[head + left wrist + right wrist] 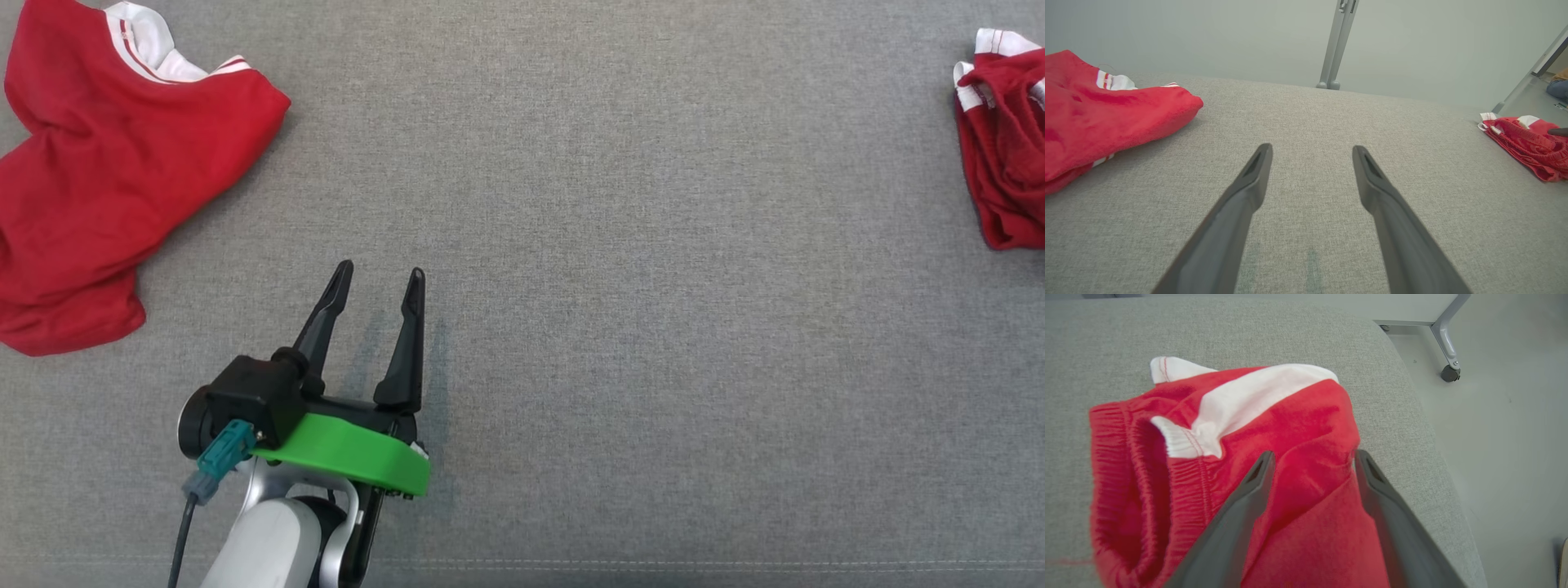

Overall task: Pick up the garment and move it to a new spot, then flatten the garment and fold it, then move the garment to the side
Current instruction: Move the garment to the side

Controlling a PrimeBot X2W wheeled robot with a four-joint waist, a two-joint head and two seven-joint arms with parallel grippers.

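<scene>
A crumpled red garment with white trim and an elastic waistband (1290, 424) lies near the right edge of the grey fabric surface (653, 245); I also see this garment (1000, 163) at the far right of the head view and in the left wrist view (1527, 143). My right gripper (1314, 457) is just over it, fingers spread apart with red cloth lying beneath and between them, not pinched. My left gripper (384, 278) hovers open over bare surface at the lower left, its fingers (1312, 151) empty.
A second red garment with a white collar (106, 163) is heaped at the far left (1098, 110). The surface's right edge drops to a pale floor, where a metal leg with a caster (1447, 347) stands. A grey post (1337, 41) rises behind the surface.
</scene>
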